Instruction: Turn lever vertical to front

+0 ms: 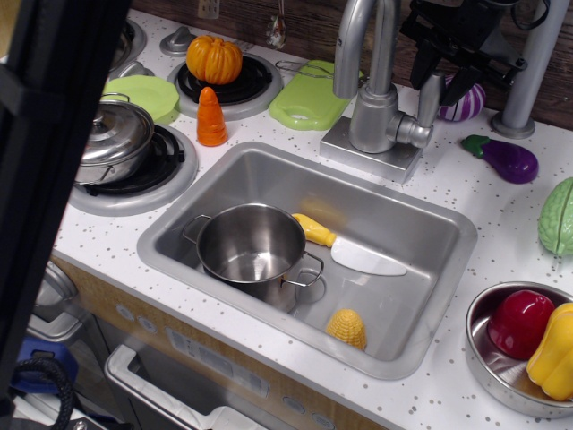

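A sink sits mid-surface, holding a pot at its left, a knife to the pot's right and a corn cob near the front. Behind the sink stands the faucet, its lever upright on the right side. A pumpkin lies toward the back-left corner; a bowl sits at the front-right corner.

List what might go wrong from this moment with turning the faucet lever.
1. The pincer sits at the top of the upright lever, with its contact hidden; it may slip off when pushing.
2. The purple onion lies just behind the lever and could get knocked.
3. The faucet spout stands close to the arm; a wide swing may hit it.
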{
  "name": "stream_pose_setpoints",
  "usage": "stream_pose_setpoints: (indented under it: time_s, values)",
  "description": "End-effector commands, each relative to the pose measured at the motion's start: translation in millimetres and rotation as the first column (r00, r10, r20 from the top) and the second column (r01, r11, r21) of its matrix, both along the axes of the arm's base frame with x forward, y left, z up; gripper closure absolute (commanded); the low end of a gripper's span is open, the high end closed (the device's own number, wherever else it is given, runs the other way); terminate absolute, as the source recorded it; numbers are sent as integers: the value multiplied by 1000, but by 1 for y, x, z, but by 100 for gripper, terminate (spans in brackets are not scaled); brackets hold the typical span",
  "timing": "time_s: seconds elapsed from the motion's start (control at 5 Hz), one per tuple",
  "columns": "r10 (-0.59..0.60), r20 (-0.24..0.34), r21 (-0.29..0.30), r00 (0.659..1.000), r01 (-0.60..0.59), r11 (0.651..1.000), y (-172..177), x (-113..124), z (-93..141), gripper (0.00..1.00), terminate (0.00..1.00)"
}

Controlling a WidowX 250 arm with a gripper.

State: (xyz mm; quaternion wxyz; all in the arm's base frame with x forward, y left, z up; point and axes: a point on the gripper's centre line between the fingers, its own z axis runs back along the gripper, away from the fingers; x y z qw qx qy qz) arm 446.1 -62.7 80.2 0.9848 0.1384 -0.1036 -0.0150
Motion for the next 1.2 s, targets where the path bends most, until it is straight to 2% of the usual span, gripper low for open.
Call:
stream_pose_setpoints:
  time_s: [0.0, 0.2, 0.4, 0.6, 0.8, 1.0]
  values:
    - [83, 39, -27, 996, -82, 996, -9, -21, 18, 100, 0]
    - [136, 34, -54, 990, -134, 990, -4, -36, 10, 100, 0]
    - [150, 13, -124, 989, -147, 981, 4, -44, -5, 100, 0]
    - [132, 16, -156, 991, -128, 979, 8, -46, -21, 100, 0]
    - [118, 21, -161, 993, -113, 981, 11, -42, -27, 100, 0]
    - [108, 16, -152, 994, -104, 983, 11, -39, -25, 100, 100]
